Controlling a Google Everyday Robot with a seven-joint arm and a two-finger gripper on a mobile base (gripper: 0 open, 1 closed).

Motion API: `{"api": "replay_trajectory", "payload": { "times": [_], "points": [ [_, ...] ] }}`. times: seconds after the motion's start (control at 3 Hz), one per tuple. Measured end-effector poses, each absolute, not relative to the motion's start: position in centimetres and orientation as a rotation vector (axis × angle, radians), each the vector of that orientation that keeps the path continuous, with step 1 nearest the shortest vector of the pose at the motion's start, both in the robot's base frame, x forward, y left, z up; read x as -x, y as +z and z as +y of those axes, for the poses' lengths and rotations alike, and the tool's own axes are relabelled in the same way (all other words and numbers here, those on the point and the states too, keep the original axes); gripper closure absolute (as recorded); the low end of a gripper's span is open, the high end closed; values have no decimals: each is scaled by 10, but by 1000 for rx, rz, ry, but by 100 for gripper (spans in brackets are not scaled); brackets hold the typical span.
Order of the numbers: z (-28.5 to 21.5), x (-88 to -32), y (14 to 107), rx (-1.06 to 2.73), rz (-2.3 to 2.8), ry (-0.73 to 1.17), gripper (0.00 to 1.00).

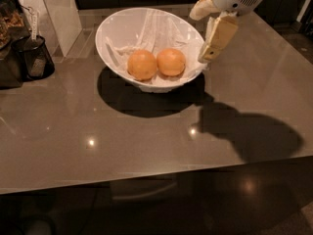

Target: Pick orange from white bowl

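Only the one camera view here, so going by that. The white bowl sits at the far middle of the grey table, lined with crumpled paper. Two oranges lie in it side by side, touching or near enough. The one to take looks to me like the orange on the right, a bit paler and flatter. The rounder twin is just left of it.

The gripper hangs at the right edge of the bowl, just beside the rim and above it, not yet inside. Its two cream fingers look spread apart with nothing between them.

How I'd do this bit: shift left so the gap is centred over the right orange, then come straight down. The slanted rim is high on that side, so clear it first instead of cutting across low. With the twin so close, I'd turn the jaws so one goes on the near side and one on the far side. A finger wedging into the seam between the fruits would probably just shove both around. Go down to about the widest part, watch the loose paper doesn't bunch under a pad, then close gently. The skin looks smooth, so a shallow pinch could slip.

Far left there's a black mesh holder, well apart, no worry.
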State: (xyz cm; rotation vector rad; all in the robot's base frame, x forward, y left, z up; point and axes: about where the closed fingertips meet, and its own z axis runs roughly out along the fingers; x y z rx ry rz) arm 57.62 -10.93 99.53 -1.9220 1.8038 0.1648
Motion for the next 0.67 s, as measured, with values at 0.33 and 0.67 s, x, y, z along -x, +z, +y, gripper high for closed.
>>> {"api": "replay_trajectory", "payload": {
  "times": [0.33,0.67],
  "points": [
    [-101,-590,982,1933,1799,216,4],
    [-87,-611,967,1958,1777,277,0]
  ]
}}
